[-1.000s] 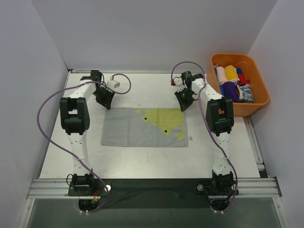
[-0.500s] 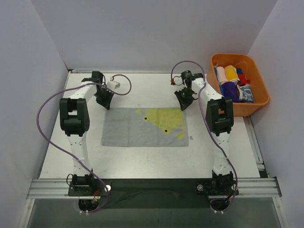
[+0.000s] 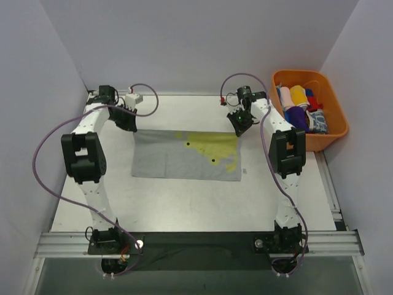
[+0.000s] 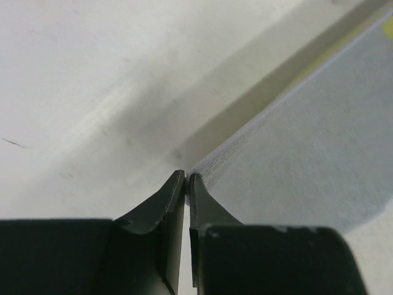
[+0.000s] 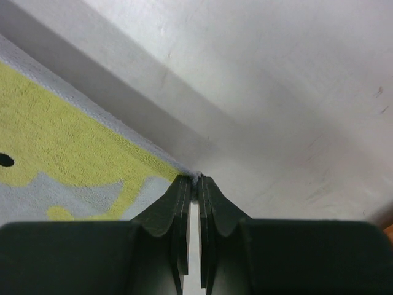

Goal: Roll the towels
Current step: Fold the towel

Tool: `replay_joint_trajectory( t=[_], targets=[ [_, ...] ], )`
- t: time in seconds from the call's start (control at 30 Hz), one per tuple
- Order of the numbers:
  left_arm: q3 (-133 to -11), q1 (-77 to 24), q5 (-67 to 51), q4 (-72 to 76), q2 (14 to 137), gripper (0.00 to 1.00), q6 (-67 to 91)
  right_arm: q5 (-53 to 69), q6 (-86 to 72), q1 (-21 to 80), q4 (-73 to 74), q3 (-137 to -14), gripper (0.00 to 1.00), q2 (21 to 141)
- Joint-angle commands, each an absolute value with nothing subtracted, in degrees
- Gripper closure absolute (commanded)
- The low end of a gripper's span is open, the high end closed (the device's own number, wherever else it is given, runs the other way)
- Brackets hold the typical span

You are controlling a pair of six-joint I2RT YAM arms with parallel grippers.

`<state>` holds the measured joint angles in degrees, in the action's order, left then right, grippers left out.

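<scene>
Your left end effector [image 3: 127, 121] and right end effector [image 3: 238, 123] each pinch a far corner of the grey-and-yellow towel [image 3: 178, 161]. It lies mid-frame on the desk [image 3: 184, 203], long axis left-right, its body stretching toward the frame bottom.

White table [image 3: 184, 209] carries a grey-yellow towel [image 3: 175, 163] and orange basket [image 3: 325, 142]

High rear overview; close wrist views, seemingly on the same towel [image 3: 166, 161].
</scene>
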<state>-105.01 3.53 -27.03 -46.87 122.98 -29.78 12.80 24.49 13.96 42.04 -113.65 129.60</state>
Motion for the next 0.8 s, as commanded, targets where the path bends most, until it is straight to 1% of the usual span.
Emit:
replay_joint_trajectory(
  t=[0.0,0.13,0.2,0.23,0.33,0.4,0.57,0.77],
  targets=[
    [-94.6,4.2,-31.8,-47.6,113.3,1.0,-35.4,11.3,27.8,12.8,45.5,-108.8,1.0,121.4],
    [-81.0,5.1,-32.2,-47.5,104.2,1.0,-40.7,14.2,28.7,12.7,45.5,-97.0,1.0,115.9],
    [-76.3,5.4,-31.3,-47.5,101.6,1.0,-43.2,15.2,28.7,12.7,45.5,-93.5,1.0,113.2],
    [-71.9,5.7,-31.1,-47.5,99.8,1.0,-44.1,15.6,28.9,12.7,45.6,-89.9,1.0,112.4],
    [-66.7,6.2,-29.4,-46.1,99.0,1.0,-45.3,17.6,29.1,12.7,45.6,-85.0,1.0,110.7],
    [-65.9,6.2,-29.0,-45.0,99.8,1.0,-44.3,18.5,28.5,13.3,45.4,-81.7,1.0,110.8],
    [-68.4,6.2,-29.1,-43.1,104.1,1.0,-39.8,17.9,26.0,14.4,45.2,-83.1,1.0,116.3],
    [-73.3,6.2,-29.6,-42.8,107.4,1.0,-35.3,12.8,23.7,14.3,44.8,-95.4,1.0,123.2]
  ],
)
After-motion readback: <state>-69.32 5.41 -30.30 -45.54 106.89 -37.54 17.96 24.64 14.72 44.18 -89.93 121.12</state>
